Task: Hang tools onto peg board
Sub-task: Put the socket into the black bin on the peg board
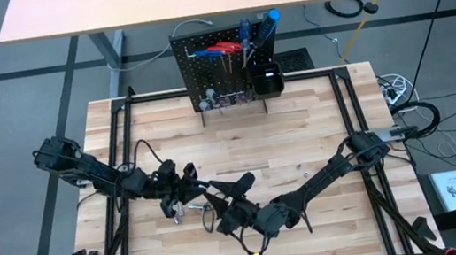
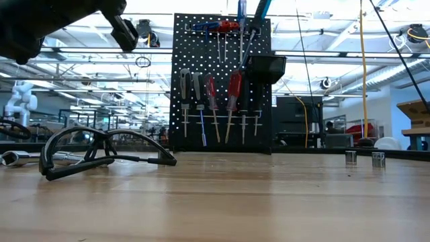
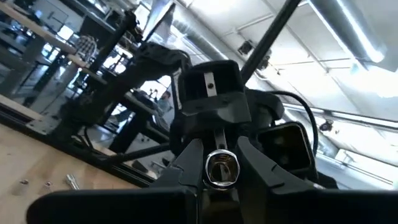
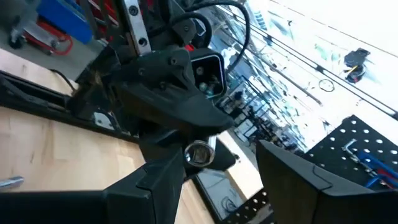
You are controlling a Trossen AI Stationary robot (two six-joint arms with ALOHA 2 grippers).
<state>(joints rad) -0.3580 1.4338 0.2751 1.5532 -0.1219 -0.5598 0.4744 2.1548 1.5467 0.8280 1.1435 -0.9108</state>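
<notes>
A light wooden table [image 1: 238, 135] carried the scene, with the black peg board [image 2: 222, 81] standing upright at its far edge. Screwdrivers [image 2: 211, 107] with red, blue, black and clear handles already hung in rows on its hooks, beside a small black bin [image 2: 267, 67] fixed at its right. Both dark arms met over the near middle of the table. The left gripper [image 1: 185, 187] and the right gripper [image 1: 221, 202] faced each other closely, and between them was a small silver tool [image 3: 221, 168] with a round metal end. In the left wrist view the left gripper's fingers [image 3: 186, 163] sat narrowly on either side of that silver piece, apparently clamped on it. The right gripper's jaws stood apart around the same piece [image 4: 198, 153]; whether they touched it could not be told. A pair of black safety glasses [image 2: 94, 151] lay on the tabletop at left, and two small silver bits [image 2: 363, 158] stood well apart at right.
</notes>
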